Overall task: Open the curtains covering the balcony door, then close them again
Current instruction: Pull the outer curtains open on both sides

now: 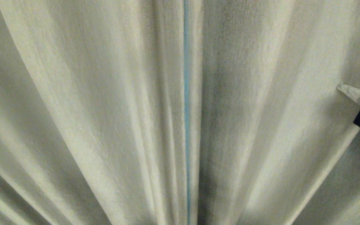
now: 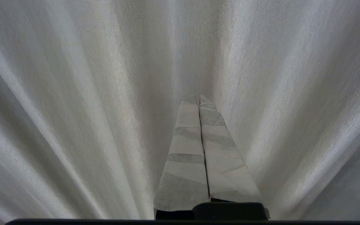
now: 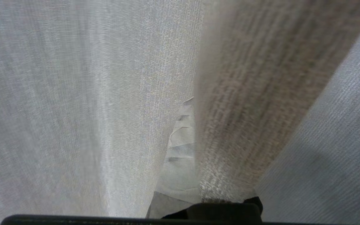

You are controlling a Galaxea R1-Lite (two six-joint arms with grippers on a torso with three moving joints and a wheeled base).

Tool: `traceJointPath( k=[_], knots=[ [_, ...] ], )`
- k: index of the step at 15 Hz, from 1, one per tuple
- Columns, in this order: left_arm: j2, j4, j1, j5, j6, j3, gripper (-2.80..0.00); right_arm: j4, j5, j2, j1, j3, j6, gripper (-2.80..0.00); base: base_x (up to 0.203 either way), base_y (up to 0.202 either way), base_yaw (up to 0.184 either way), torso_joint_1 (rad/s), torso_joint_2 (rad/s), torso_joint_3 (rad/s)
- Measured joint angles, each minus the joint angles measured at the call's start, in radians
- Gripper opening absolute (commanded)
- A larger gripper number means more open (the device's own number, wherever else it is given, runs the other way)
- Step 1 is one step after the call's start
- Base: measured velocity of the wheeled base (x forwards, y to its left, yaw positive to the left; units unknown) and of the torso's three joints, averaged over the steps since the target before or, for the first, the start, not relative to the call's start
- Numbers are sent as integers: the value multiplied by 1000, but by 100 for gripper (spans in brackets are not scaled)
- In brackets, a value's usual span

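The right claw (image 1: 344, 88) reaches in at the right edge of the head view with its taped fingers (image 3: 180, 140) pinched together on a fold of the curtains (image 1: 105, 109); in its wrist view one finger shows and the other is hidden behind that pleat. The left claw (image 2: 198, 99) hovers just short of the cloth, taped tips pressed together on nothing. The curtains fill every view, drawn shut but for a thin blue slit (image 1: 186, 93) where the two panels meet. The fabric looks soft, thick and coarse-woven, so it should bunch and drag, not slide stiffly. A pleat near the meeting edge seems the best place to hold.
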Motion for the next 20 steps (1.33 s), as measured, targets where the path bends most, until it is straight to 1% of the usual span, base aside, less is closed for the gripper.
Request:
traceJointPath(
  k=[3,8,11,14,20],
  knots=[
    [0,0,0,0,0,0,-280,1,0,1,-2,-8,5,-280,0,0,0,0,0,0],
    [0,0,0,0,1,0,-280,-5,0,8,-5,-66,3,-280,0,0,0,0,0,0],
    [0,0,0,0,1,0,-280,-5,1,25,-27,-104,7,-280,0,0,0,0,0,0],
    [0,0,0,0,0,0,-280,-4,1,53,-83,-148,9,-280,0,0,0,0,0,0],
    [0,0,0,0,0,0,-280,-3,2,120,-262,-229,24,-280,0,0,0,0,0,0]
  ],
)
